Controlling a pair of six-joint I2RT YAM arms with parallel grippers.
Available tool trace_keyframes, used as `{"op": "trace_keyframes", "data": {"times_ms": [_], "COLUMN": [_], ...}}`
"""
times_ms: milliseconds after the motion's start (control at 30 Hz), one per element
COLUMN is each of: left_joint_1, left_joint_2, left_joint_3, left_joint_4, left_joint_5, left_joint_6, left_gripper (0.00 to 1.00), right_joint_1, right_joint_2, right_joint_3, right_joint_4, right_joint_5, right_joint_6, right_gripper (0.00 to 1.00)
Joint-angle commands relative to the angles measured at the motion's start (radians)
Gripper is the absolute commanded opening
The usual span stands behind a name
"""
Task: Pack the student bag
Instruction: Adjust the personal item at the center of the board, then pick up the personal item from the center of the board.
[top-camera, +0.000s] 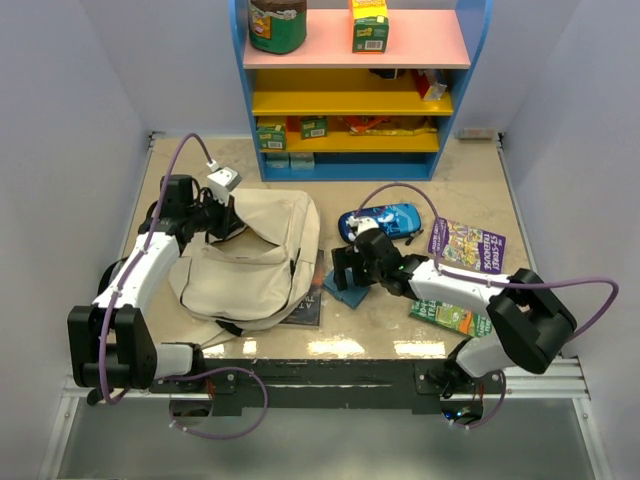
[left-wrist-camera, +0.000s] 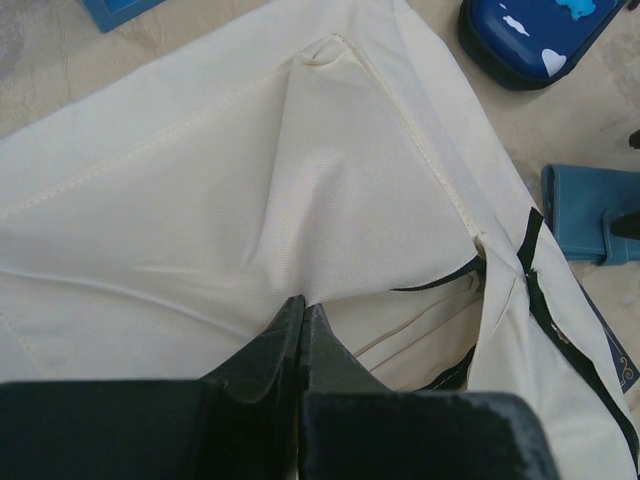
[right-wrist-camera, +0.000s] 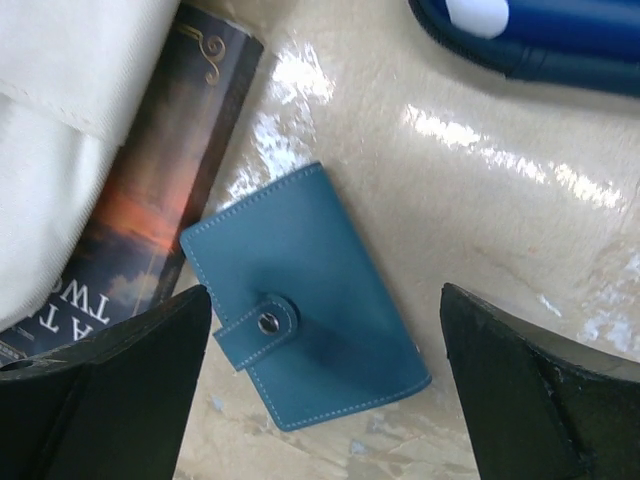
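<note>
We're counting one student bag (top-camera: 255, 265), lying left of centre on the desk (top-camera: 470, 190), flap lifted. Left gripper (left-wrist-camera: 303, 312) is clenching a fold of its cream fabric. Right gripper (right-wrist-camera: 325, 300) is hanging released, jaws wide, straddling one teal wallet (right-wrist-camera: 310, 340) just right of the bag. We're also seeing one blue pencil case (top-camera: 380, 222) and three books: dark book (right-wrist-camera: 150, 200) lying partly under the bag, purple book (top-camera: 467, 245), and green book (top-camera: 450, 318) by the right arm.

Pale walls (top-camera: 60, 100) enclose seemingly marble table (top-camera: 470, 180), colourful shelf (top-camera: 420, 40).
</note>
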Motion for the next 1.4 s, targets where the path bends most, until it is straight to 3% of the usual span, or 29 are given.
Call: {"op": "trace_keyframes", "data": {"times_ms": [0, 267, 633, 900, 1167, 1367], "left_joint_1": [0.002, 0.002, 0.002, 0.000, 0.002, 0.002], "left_joint_2": [-0.042, -0.050, -0.056, -0.058, -0.076, -0.078], "left_joint_3": [0.044, 0.050, 0.044, 0.039, 0.016, 0.007], "left_joint_4": [0.018, 0.015, 0.015, 0.018, 0.014, 0.014], "left_joint_5": [0.020, 0.017, 0.020, 0.026, 0.017, 0.016], "left_joint_6": [-0.026, -0.024, -0.030, -0.029, -0.004, 0.002], "left_gripper": [0.00, 0.00, 0.00, 0.00, 0.00, 0.00], "right_joint_1": [0.000, 0.000, 0.052, 0.244, 0.249, 0.247], "right_joint_2": [0.025, 0.036, -0.082, 0.036, 0.111, 0.177], "right_joint_3": [0.058, -0.022, -0.114, -0.030, 0.070, 0.121], "right_joint_4": [0.032, 0.106, 0.097, -0.049, -0.161, -0.181], "right_joint_5": [-0.023, -0.105, -0.111, 0.137, 0.327, 0.370], "right_joint_6": [-0.025, 0.055, 0.148, 0.219, 0.283, 0.297], "right_gripper": [0.99, 0.99, 0.99, 0.99, 0.99, 0.99]}}
